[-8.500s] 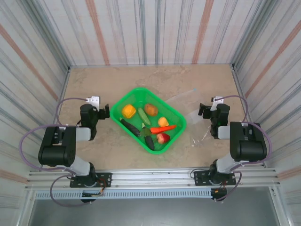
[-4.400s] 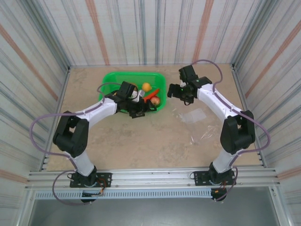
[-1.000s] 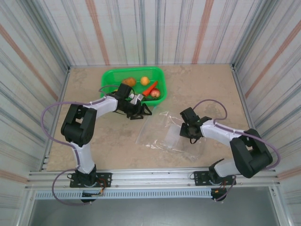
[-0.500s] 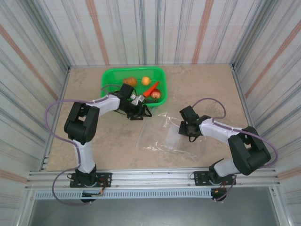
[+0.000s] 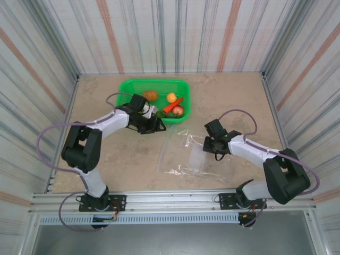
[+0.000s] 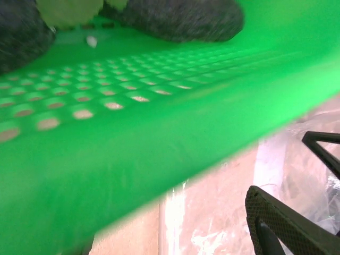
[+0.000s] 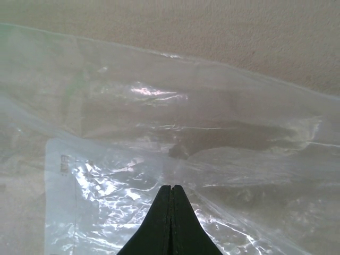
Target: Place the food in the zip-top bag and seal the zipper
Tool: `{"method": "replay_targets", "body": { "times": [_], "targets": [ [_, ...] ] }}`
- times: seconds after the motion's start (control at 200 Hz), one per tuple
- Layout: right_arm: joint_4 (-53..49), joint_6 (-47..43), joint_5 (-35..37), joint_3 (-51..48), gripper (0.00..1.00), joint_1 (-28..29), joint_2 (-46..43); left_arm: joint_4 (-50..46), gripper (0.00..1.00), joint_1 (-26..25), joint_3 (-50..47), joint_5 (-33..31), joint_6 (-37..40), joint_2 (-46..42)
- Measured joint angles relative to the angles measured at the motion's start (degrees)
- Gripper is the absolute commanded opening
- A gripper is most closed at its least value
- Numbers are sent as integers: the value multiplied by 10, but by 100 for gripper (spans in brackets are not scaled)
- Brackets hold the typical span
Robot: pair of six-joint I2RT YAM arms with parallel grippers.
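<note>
- The right fingers (image 7: 171, 218) are pressed together, pinching the clear bag (image 5: 183, 155).
- The bag lies flat on the tabletop (image 5: 239, 101), just nearside of the green basket (image 5: 126, 89).
- The left fingers (image 6: 281, 223) are apart, beside the basket's near wall.
- The food (image 5: 171, 98) sits in the basket.

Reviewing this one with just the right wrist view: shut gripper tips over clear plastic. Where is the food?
Observer: Top view: potato, orange, chili and apple sit in a green basket, beyond the zip-top bag.
Operator: Where's the left gripper?
Observer: Open, at the basket's near rim, close to the bag's far corner.
Operator: Anything bagged yet?
Observer: No, the whole bag lies empty on the table.
</note>
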Motion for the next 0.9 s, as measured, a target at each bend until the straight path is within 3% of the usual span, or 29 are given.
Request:
{"method": "replay_targets", "body": {
  "times": [0.19, 0.401, 0.556, 0.902],
  "targets": [
    [-3, -7, 1, 0, 0, 0, -16, 39, 74, -17, -77, -19, -38, -129],
    [-1, -23, -15, 0, 0, -2, -17, 126, 70, -24, -242, -28, -133, -247],
    [3, -35, -31, -3, 0, -3, -18, 174, 70, -43, -306, -25, -169, -238],
    [4, -50, -45, -11, 0, -3, -42, 280, 63, -62, -302, 27, -197, -113]
  ]
}}
